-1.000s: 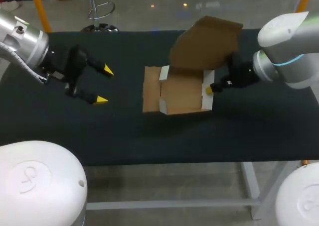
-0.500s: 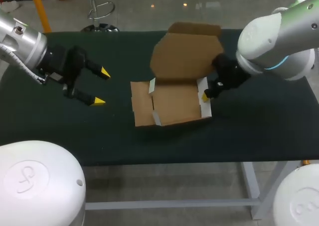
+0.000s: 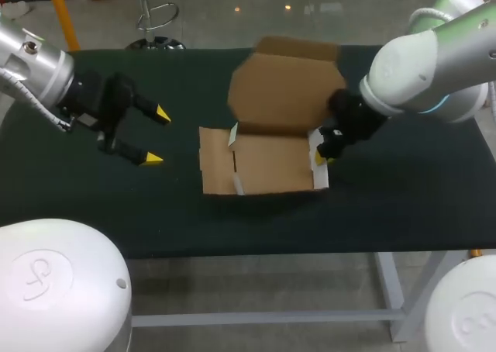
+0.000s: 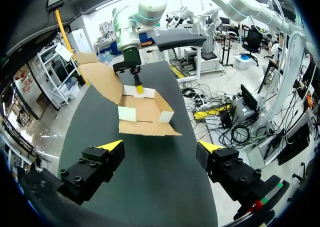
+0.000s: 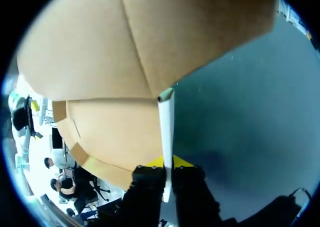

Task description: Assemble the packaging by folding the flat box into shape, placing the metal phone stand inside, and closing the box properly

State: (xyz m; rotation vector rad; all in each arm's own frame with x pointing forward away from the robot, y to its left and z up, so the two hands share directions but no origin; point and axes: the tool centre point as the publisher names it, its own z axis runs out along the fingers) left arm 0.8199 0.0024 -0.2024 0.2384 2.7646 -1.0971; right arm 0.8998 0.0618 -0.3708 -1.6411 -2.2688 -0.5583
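The big table (image 3: pixel 403 212) has a dark, flat cloth over it from edge to edge. The brown cardboard box (image 3: pixel 271 166) sits near the middle of the table, open, with its wide lid (image 3: pixel 287 88) standing up and leaning toward the far edge. The right gripper (image 3: pixel 320 157) pinches the box's thin white side wall (image 5: pixel 166 132) between both fingers, and the left gripper (image 3: pixel 157 136) hangs over the left part of the table, well apart from the box, with its fingers spread wide and nothing in them.

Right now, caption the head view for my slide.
Right gripper pinches a side wall of the open box, lid raised; left gripper hangs open, apart, over the table.
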